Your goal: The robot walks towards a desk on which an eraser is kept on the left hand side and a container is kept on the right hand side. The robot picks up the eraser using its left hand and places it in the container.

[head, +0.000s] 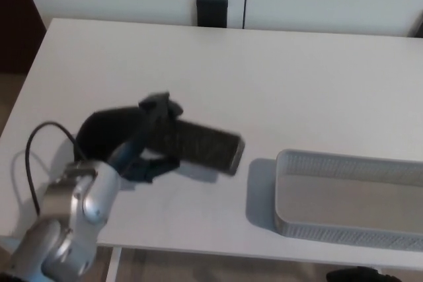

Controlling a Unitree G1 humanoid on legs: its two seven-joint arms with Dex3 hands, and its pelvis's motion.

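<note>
My left hand point(129, 138) is shut on the dark rectangular eraser point(205, 148), gripping its left end. The eraser is held a little above the white desk point(264, 77), its free end pointing right towards the container, and a shadow lies under it. The grey mesh container point(350, 193) sits at the desk's front right, a short gap to the right of the eraser's end. My silver left forearm point(69, 219) with a black cable comes in from the lower left. A bit of the black right hand shows at the bottom edge, right of centre.
A small black object point(211, 12) stands behind the desk's far edge against the white wall. The desk's front edge runs under the forearm and just below the container.
</note>
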